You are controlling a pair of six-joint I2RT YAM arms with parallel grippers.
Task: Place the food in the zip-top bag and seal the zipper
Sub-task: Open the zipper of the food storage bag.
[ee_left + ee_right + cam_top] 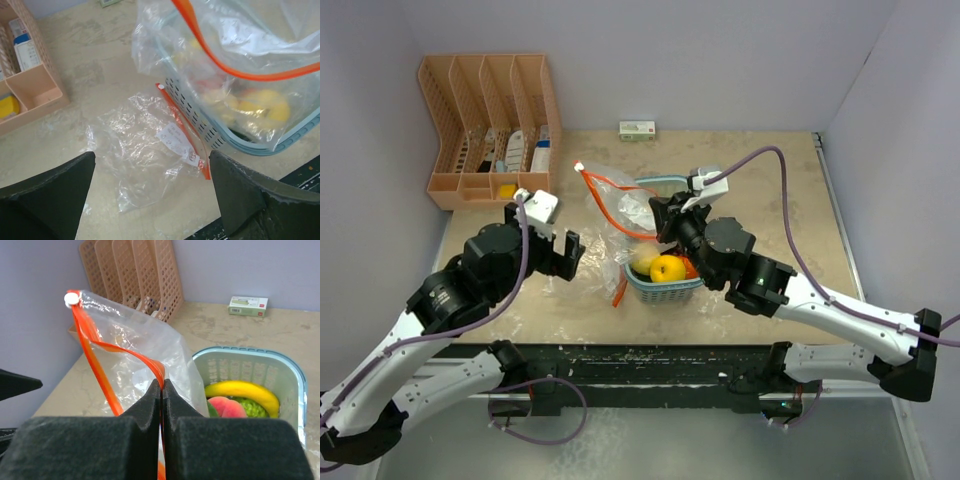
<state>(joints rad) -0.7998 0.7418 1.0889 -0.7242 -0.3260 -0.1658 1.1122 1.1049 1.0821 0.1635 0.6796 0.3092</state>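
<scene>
At the light blue basket's (665,292) left rim: right tool (161,390) pinched shut on zipper (85,342), zip-top bag (135,340) trailing leftward toward left tool (570,254), wide open, empty; food (667,268) in basket.

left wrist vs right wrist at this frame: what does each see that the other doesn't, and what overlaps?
Left wrist only: a second clear bag lying flat on the table; left fingers spread, nothing between them. Right wrist only: right fingers shut on the zipper, its white slider, a pink peach-like fruit. Both: the lifted zip-top bag, blue basket, yellow fruit in it, pink organizer.
</scene>
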